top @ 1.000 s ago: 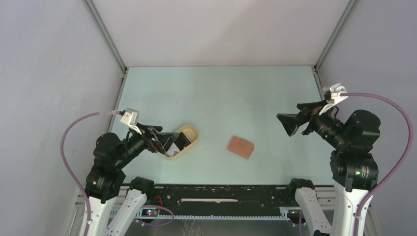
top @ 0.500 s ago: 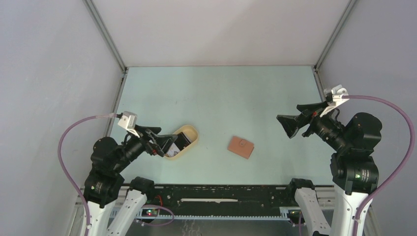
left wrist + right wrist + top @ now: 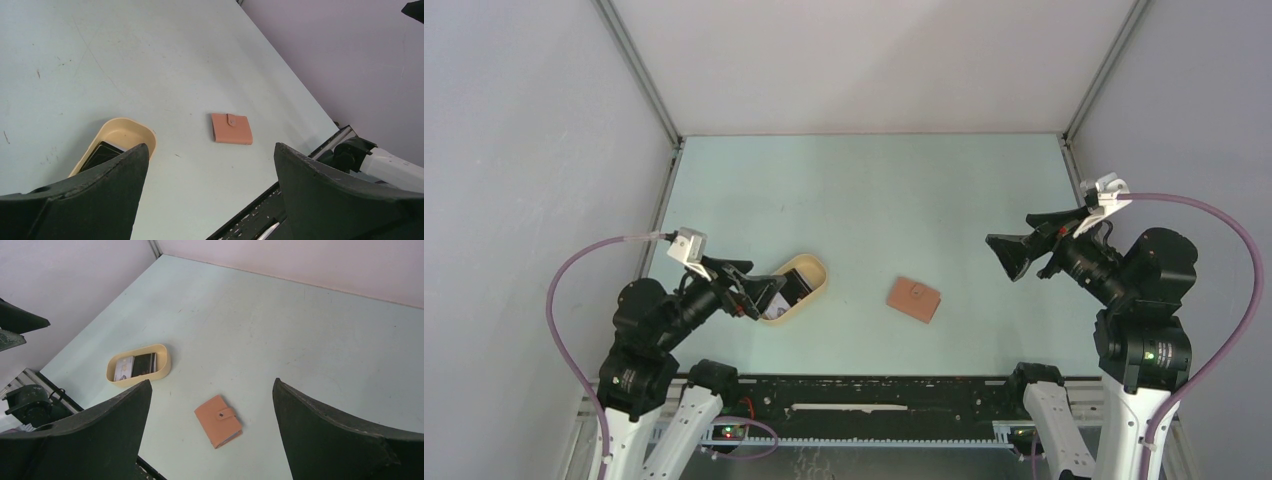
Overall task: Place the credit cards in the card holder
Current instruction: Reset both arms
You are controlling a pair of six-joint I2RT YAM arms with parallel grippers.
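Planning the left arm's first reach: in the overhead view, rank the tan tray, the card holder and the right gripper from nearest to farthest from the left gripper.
1. tan tray, just ahead of the left gripper, left side.
2. card holder, mid-table.
3. right gripper, far right.

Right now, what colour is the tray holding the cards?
Pale yellow-tan; the tray shows best in the right wrist view.

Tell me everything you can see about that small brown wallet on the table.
The card holder is a small, reddish-brown, leather-looking wallet, folded shut, with a short strap closed by a snap button. A pale edge of its inside shows along one side. It lies flat and skewed on the pale green table, apart from the tan tray. Only the table touches it.
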